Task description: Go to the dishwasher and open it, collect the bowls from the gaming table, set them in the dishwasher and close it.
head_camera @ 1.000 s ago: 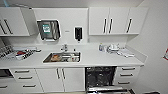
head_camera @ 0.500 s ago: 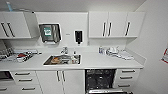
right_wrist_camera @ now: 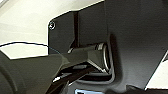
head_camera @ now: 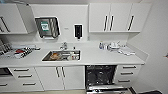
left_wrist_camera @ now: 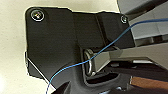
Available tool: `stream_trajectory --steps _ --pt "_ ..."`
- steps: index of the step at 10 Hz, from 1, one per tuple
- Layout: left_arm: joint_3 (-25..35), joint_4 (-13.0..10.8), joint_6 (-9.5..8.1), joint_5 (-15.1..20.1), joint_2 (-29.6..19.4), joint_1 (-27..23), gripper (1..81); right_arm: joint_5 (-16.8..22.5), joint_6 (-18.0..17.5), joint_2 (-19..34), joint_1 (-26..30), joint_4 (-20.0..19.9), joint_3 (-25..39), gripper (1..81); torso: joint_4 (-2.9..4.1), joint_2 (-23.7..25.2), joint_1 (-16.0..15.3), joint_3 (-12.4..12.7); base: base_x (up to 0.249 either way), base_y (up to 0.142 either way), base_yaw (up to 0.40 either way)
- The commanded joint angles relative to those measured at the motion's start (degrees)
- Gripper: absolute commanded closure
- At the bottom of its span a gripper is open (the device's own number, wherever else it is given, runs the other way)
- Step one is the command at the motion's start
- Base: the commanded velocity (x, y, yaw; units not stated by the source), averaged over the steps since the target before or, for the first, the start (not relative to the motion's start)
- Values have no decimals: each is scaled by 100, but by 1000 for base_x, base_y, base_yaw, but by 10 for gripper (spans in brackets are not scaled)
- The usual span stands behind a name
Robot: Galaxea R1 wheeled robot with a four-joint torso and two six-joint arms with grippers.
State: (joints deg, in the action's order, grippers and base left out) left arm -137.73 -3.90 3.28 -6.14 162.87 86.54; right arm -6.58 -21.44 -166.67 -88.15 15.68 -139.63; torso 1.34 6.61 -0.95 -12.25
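Dish rack (head_camera: pixel 18 52): far left on the white counter (head_camera: pixel 105 58), a wire frame with something red in it; too blurred for me to tell more.
Wall cabinets (head_camera: pixel 120 17): smooth white flat doors with dark vertical bar handles, on the left and on the right of the wall.
Towel dispenser (head_camera: pixel 47 27): a boxy, shiny grey case on the wall left of centre, with a green label.
Soap dispenser (head_camera: pixel 78 31): a small dark upright box on the wall above the sink.
Sink (head_camera: pixel 62 55): a rectangular steel basin sunk into the counter, a tap (head_camera: pixel 64 46) behind it and some items lying inside.
Dishwasher (head_camera: pixel 100 75): under the counter, right of centre; its dark cavity stands open and the door (head_camera: pixel 107 89) lies folded down, steel glinting at its edge.
Drawers (head_camera: pixel 126 73): white fronts with dark horizontal handles, just right of the dishwasher.
Against earlier: the kitchen sits higher and larger in my head view than a second ago; my camera has moved, not the furniture.
Wrist views: my dark plates, and a thin blue wire (left_wrist_camera: pixel 75 66) across the left one.
My grippers: I cannot tell how either stands.
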Motion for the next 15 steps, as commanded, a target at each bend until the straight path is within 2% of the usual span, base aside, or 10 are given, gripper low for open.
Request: stream_trajectory --steps 1,4,6,7,8,10,13,15 --pt "44 -76 59 245 -52 -239 10 219 17 0 258 102 60 10 0 -560 95 559 0 0 0" --pt "44 -84 68 254 -43 -239 10 219 17 0 258 119 60 10 0 -661 95 1039 0 0 0" --pt "44 -85 68 254 -43 -239 10 219 9 -9 258 120 60 10 0 -661 95 1450 0 0 0" --pt "44 -85 59 254 -43 -238 10 219 17 -9 258 120 51 10 0 -524 87 1056 0 0 0" --pt "44 -76 68 254 -43 -247 10 218 9 -9 267 111 51 10 0 -542 95 1228 0 0 0" --pt "44 -76 59 254 -43 -239 10 219 9 -9 267 120 42 10 0 -577 95 1335 0 0 0" --pt "44 -67 59 254 1 -239 10 236 9 -62 240 120 -81 10 0 -581 95 1322 0 0 0" --pt "44 -67 59 254 1 -238 10 236 9 -123 232 120 -169 10 0 -581 95 801 0 0 0"
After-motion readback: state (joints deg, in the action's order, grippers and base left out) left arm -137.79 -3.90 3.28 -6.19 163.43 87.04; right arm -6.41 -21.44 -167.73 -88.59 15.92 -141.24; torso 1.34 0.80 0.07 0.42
